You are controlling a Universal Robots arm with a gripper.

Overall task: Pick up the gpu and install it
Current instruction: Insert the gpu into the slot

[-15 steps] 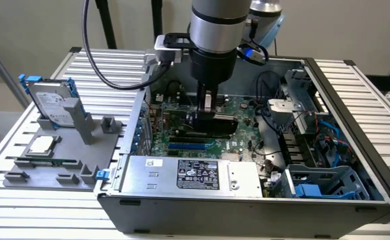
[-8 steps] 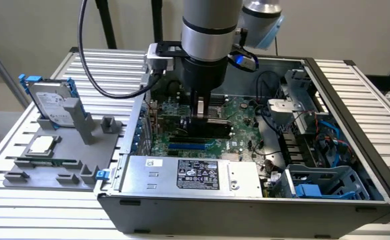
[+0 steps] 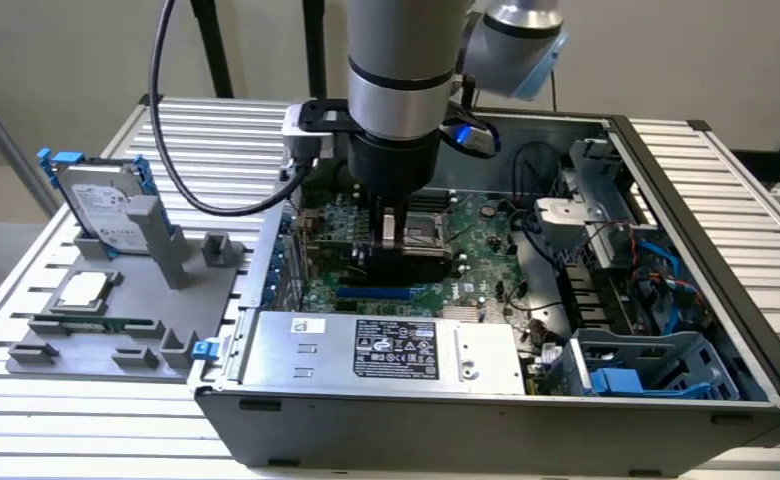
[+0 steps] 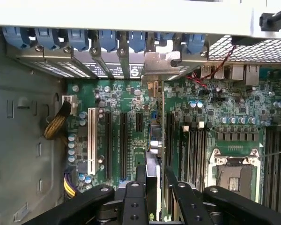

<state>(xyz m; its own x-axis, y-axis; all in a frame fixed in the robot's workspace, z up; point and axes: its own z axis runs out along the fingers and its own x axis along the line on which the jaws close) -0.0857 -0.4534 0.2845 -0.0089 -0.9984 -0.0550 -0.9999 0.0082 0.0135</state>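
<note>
The gpu (image 4: 155, 136) stands edge-on over the green motherboard (image 4: 131, 98), between the long black expansion slots (image 4: 123, 145). Its silver end bracket (image 4: 161, 61) reaches the row of rear slot covers with blue latches. My gripper (image 4: 154, 180) is shut on the card, one black finger on each face. In the exterior view the gripper (image 3: 393, 235) reaches straight down into the open computer case (image 3: 657, 160), and the gpu (image 3: 404, 265) shows as a dark block under it, low on the motherboard (image 3: 477, 225).
A grey fixture (image 3: 123, 300) at the exterior view's left holds a silver hard drive with blue rails (image 3: 107, 205), a processor chip (image 3: 81, 290) and a memory stick (image 3: 94, 325). Inside the case are the power supply (image 3: 390, 348), a blue drive cage (image 3: 644, 365), cables and the processor socket (image 4: 232, 171).
</note>
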